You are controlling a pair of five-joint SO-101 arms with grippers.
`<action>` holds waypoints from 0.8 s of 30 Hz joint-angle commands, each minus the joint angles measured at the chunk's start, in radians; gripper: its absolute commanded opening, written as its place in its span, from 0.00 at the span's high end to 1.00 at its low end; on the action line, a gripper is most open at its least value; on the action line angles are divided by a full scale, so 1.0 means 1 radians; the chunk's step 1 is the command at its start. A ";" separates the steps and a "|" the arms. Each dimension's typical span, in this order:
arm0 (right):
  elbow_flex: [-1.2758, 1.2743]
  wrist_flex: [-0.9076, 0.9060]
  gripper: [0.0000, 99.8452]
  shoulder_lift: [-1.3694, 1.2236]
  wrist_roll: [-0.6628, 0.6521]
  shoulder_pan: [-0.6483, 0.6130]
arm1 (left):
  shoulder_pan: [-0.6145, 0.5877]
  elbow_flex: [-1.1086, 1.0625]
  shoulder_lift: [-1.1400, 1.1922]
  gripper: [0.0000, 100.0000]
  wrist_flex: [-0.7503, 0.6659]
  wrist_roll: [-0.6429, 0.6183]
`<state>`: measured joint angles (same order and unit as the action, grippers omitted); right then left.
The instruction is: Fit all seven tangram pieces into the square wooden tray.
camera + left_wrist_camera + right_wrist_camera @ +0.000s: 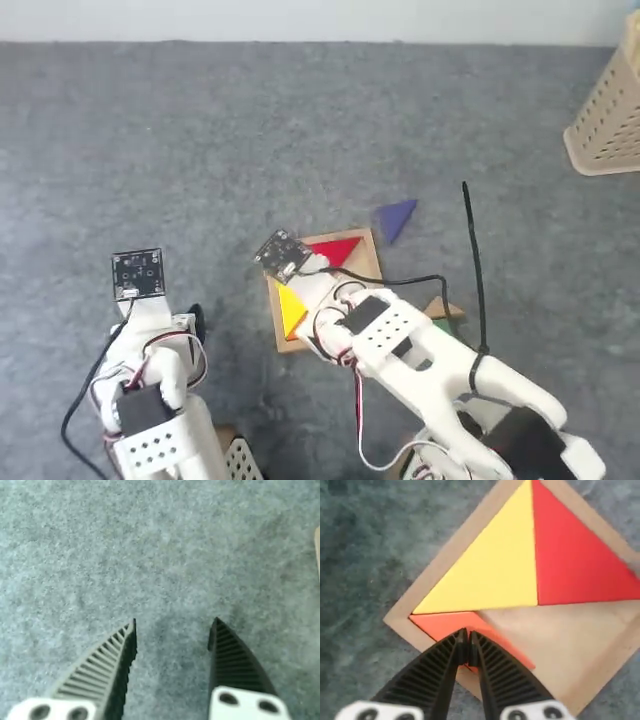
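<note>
Now the right tool (466, 632) is down over one corner of the square wooden tray (451, 555). Its two black fingers (435, 670) are pressed together with nothing between them. The tips are right on top of a flat orange piece (445, 622) that lies in that corner of the tray. A big yellow triangle (495, 565) lies in the tray too, touching the orange piece along one side. A big red triangle (575, 560) lies right next to the yellow one, side against side. The rest of the tray floor is bare wood.

A small blue triangle (397, 215) lies on the grey fuzzy surface (250, 130), outside the tray and near its far corner.

The left tool (172, 630) is well away from the tray. Its fingers stand wide apart above the grey surface and hold nothing.

A pale basket with holes (610, 110) stands at the far right edge.
</note>
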<state>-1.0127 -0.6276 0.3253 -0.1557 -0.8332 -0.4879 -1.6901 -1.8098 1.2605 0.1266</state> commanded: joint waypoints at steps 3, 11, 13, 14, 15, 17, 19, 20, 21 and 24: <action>0.000 0.008 0.99 -0.005 -0.031 -0.018 | 0.006 0.005 -0.012 0.77 0.003 -0.009; -0.002 -0.087 0.99 0.134 -0.029 -0.007 | 0.006 0.005 -0.012 0.77 0.003 -0.009; -0.002 -0.131 0.99 0.188 -0.035 0.035 | 0.006 0.005 -0.012 0.77 0.003 -0.009; -0.002 -0.145 0.99 0.216 -0.035 0.067 | 0.006 0.005 -0.012 0.77 0.003 -0.009; -0.002 -0.156 0.99 0.240 -0.034 0.105 | 0.006 0.005 -0.012 0.77 0.003 -0.009; -0.002 -0.166 0.99 0.285 -0.035 0.185 | 0.006 0.005 -0.012 0.77 0.003 -0.009; 0.006 -0.205 0.99 0.309 -0.037 0.269 | 0.006 0.005 -0.012 0.77 0.003 -0.009; 0.006 -0.225 0.99 0.320 -0.038 0.308 | 0.006 0.005 -0.012 0.77 0.003 -0.009; 0.011 -0.248 0.99 0.326 -0.046 0.343 | 0.006 0.005 -0.012 0.77 0.003 -0.009; 0.074 -0.397 0.98 0.306 -0.137 0.417 | 0.006 0.005 -0.012 0.77 0.003 -0.009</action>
<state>-1.0157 -0.8991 0.5984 -0.2125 -0.4849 -0.4879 -1.6901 -1.8098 1.2605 0.1266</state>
